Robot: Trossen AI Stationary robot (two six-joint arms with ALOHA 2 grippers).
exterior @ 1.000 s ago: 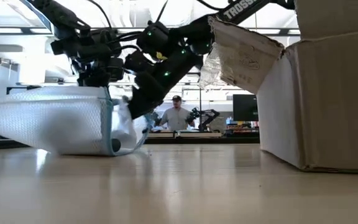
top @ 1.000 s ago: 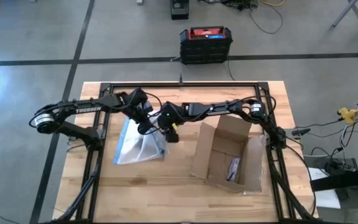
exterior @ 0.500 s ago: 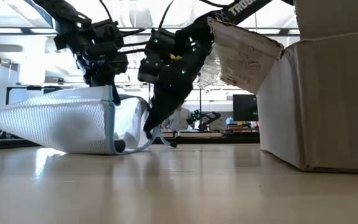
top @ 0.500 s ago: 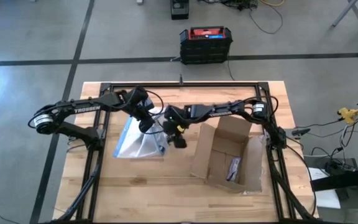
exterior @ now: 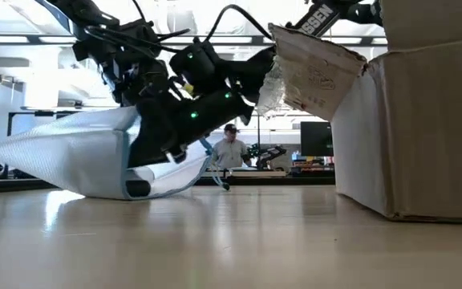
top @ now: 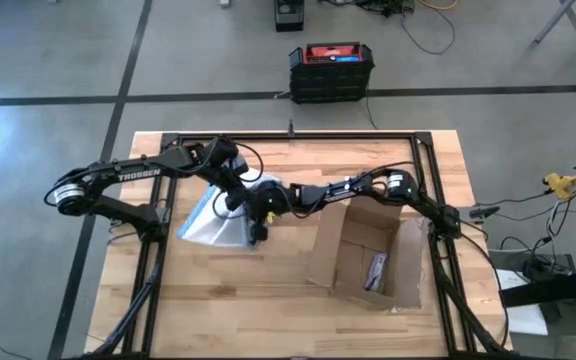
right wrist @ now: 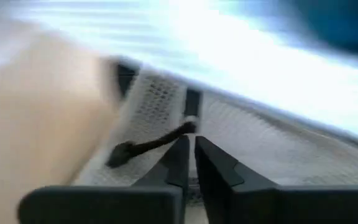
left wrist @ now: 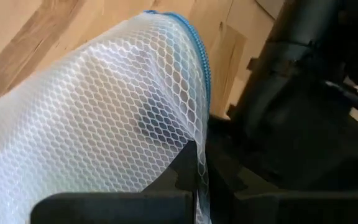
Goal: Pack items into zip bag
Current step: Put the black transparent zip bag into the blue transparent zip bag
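High view: right gripper (top: 259, 228) hidden inside zip bag (top: 206, 222).

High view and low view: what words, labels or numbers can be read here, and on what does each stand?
"TROSSEN": white letters on the left arm, high view.
"OSSEN", start cut off: white letters on an arm link, low view.
Cardboard box flap: faint print, too blurred to read.
Red-topped black case: label too small to read.
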